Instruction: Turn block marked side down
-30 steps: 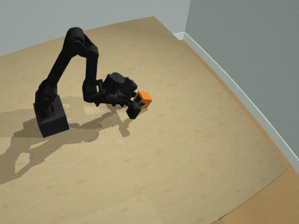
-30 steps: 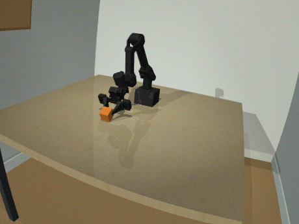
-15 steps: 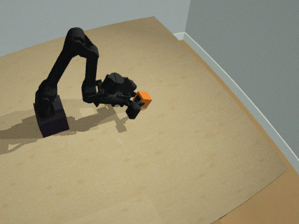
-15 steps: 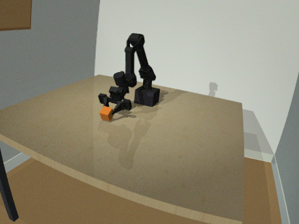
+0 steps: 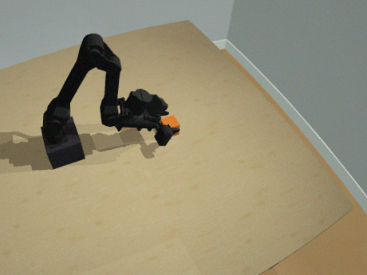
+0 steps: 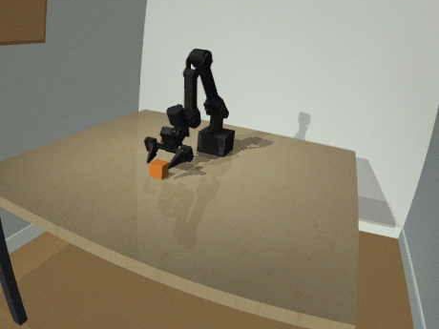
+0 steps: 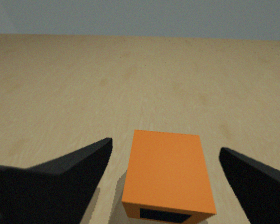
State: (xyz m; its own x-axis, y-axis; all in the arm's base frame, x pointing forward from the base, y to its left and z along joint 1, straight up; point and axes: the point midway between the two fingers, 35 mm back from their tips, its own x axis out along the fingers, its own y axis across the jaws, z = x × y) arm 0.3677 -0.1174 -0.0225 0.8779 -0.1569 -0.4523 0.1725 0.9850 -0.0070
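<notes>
The orange block (image 5: pixel 171 120) (image 6: pixel 158 170) (image 7: pixel 167 172) rests on the table (image 5: pixel 223 173) (image 6: pixel 267 226) (image 7: pixel 50 90). Its top is plain orange. Its dark square mark (image 7: pixel 162 215) is on the upright side that faces the wrist camera, toward the arm's base, and is partly cut off by the bottom of the wrist view. The mark is not visible in the top and exterior views. My gripper (image 5: pixel 172 122) (image 6: pixel 159 164) (image 7: pixel 164 147) is open, with one finger on each side of the block. In the wrist view a gap shows between the block and each finger. The block's underside is hidden.
The arm's dark base (image 5: pixel 65 147) (image 6: pixel 216 142) stands on the table behind the gripper. Grey walls rise beyond the table's edges. The arm casts shadows on the table around its base and gripper.
</notes>
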